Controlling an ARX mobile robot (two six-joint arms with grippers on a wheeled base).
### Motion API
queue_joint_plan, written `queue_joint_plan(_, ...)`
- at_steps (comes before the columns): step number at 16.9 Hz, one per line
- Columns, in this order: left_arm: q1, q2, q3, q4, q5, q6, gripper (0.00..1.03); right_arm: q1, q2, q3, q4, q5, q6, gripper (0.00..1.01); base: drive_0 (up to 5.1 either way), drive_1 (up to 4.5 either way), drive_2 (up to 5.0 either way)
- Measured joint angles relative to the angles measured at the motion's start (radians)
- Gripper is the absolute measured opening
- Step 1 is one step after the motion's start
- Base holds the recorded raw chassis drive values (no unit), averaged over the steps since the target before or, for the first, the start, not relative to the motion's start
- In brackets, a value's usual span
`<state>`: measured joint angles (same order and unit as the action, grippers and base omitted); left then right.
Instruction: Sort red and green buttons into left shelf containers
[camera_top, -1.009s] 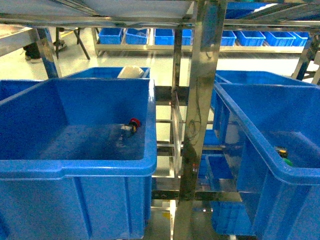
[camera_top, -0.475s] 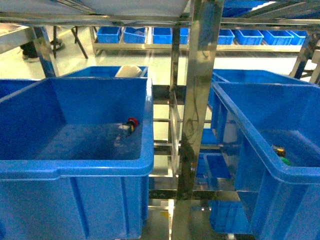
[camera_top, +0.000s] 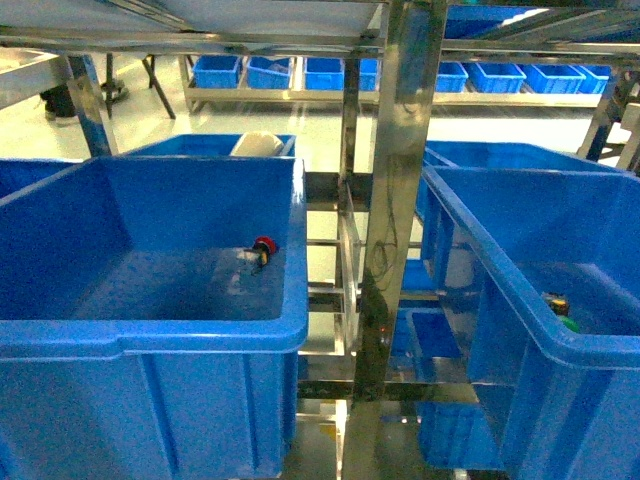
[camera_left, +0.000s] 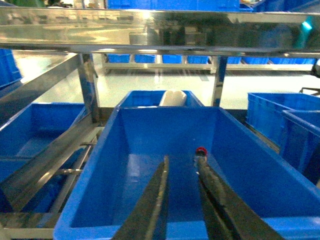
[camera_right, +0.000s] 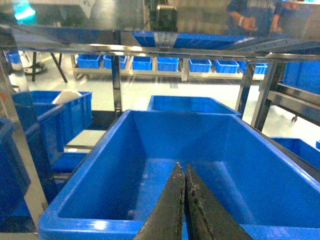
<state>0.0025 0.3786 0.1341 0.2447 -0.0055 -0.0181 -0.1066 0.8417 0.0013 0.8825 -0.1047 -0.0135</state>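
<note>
Red button (camera_top: 264, 246) unmoved in bin (camera_top: 150, 335)

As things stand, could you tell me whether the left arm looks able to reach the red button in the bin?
Probably yes. The left end effector is in front of the bin, the red button lies far back inside it, and nothing blocks the way.
</note>
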Motion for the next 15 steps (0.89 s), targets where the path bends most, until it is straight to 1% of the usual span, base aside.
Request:
queue_joint_plan(1, 0.000, -0.005, -0.006, -0.003, 0.006, 0.000, 0.14, 0.004, -0.027, 0.000, -0.026, 0.003, 0.001, 0.02, 0.0, 0.00, 0.0)
queue_joint_plan(3, -0.006, -0.019, -0.018, -0.007, 0.006, 0.001, 0.04, 0.050, -0.093, 0.000, -0.093, 0.063, 0.002, 0.02, 0.0, 0.00, 0.0)
queue_joint_plan(4, -0.006, -0.029, -0.025, -0.010, 0.003, 0.000, 0.01, 0.083, -0.128, 0.000, -0.132, 0.085, 0.003, 0.02, 0.0, 0.00, 0.0)
queue_joint_plan(5, -0.005, -0.040, -0.032, -0.012, 0.003, 0.001, 0.02, 0.103, -0.161, 0.000, -0.167, 0.088, 0.003, 0.02, 0.0, 0.00, 0.0)
queue_joint_plan(6, -0.003, -0.049, -0.038, -0.014, 0.005, 0.001, 0.01, 0.111, -0.179, 0.000, -0.187, 0.086, 0.003, 0.02, 0.0, 0.00, 0.0)
queue_joint_plan(9, -0.003, -0.071, -0.048, -0.023, 0.005, 0.001, 0.01, 0.112, -0.266, 0.001, -0.278, 0.102, 0.003, 0.02, 0.0, 0.00, 0.0)
queue_joint_plan(10, -0.003, -0.092, -0.061, -0.034, 0.006, 0.001, 0.01, 0.105, -0.352, 0.010, -0.390, 0.101, 0.003, 0.02, 0.0, 0.00, 0.0)
queue_joint_plan(12, -0.003, -0.126, -0.078, -0.054, 0.006, 0.001, 0.01, 0.106, -0.447, 0.010, -0.489, 0.102, 0.003, 0.02, 0.0, 0.00, 0.0)
queue_joint_plan(15, -0.003, -0.175, -0.093, -0.083, 0.005, 0.001, 0.01, 0.106, -0.533, 0.010, -0.570, 0.102, 0.003, 0.02, 0.0, 0.00, 0.0)
